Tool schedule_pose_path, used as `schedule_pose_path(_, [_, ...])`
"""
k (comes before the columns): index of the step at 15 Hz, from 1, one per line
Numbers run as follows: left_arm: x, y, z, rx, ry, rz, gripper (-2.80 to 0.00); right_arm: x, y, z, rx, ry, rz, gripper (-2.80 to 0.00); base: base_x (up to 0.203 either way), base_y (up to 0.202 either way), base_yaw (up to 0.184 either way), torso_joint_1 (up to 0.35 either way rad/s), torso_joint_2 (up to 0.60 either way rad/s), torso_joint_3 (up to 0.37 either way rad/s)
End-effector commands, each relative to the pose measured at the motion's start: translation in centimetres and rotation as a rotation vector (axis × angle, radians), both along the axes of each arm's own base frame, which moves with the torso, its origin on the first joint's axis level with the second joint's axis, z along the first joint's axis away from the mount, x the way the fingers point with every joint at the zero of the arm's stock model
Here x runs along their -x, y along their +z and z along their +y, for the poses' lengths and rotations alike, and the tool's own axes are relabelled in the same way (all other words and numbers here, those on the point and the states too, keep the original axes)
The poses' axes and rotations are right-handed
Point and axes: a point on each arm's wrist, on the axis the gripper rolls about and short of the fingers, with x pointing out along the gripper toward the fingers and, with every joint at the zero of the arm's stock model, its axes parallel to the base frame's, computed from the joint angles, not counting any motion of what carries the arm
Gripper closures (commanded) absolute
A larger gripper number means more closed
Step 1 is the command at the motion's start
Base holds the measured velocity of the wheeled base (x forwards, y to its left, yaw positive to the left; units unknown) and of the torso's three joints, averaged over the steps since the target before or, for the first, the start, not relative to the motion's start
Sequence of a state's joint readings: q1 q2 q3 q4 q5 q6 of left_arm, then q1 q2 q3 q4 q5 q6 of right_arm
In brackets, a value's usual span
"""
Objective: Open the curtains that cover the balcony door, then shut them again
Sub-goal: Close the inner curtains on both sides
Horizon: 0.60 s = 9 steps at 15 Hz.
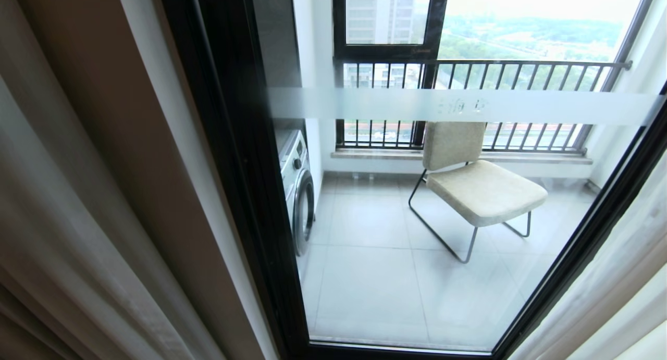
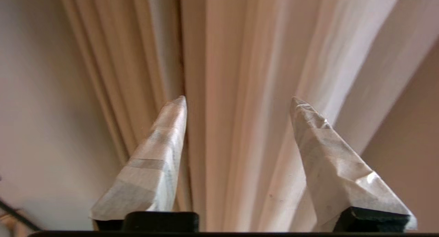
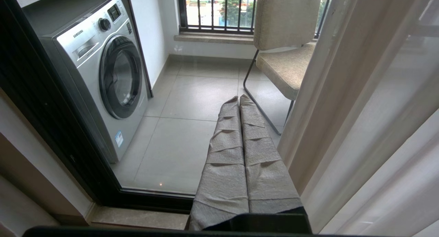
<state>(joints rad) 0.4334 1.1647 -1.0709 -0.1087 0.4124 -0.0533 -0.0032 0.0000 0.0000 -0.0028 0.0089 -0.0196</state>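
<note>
Your left tool gapes wide, empty, facing the curtains mid-frame, apparently to grab a pleat; right tool shut, parked.

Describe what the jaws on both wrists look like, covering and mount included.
Left gripper: two long tapering jaws ending in points, each wrapped in creased pale grey-white tape with overlapping bands, set on a black base. Right gripper: the same tapered pair in a darker grey, wrinkled textured wrap, also on a black mount. No cables or markings show, and neither arm appears in the head view.

Parted curtains flanking balcony door
</note>
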Motion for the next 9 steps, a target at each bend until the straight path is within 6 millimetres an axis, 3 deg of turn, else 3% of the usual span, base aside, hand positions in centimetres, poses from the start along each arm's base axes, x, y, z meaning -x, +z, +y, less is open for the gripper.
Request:
schedule_pose_path(1, [-0.6,-0.2,0.1,0.025,-0.074,-0.007,-2.80,0.0,0.0,0.0,0.000,0.000,0.000,0.00,0.000,0.000,0.000,0.000,0.00,0.000])
schedule_pose_path(4, [-1.6,-0.3,0.3,0.048,-0.203,-0.031,-2.80,0.0,0.0,0.0,0.000,0.000,0.000,0.00,0.000,0.000,0.000,0.000,0.00,0.000])
schedule_pose_path(9, [-5.1,-0.7,1.7,0.024,-0.285,-0.066,-2.80,0.0,0.0,0.0,0.000,0.000,0.000,0.00,0.000,0.000,0.000,0.000,0.00,0.000])
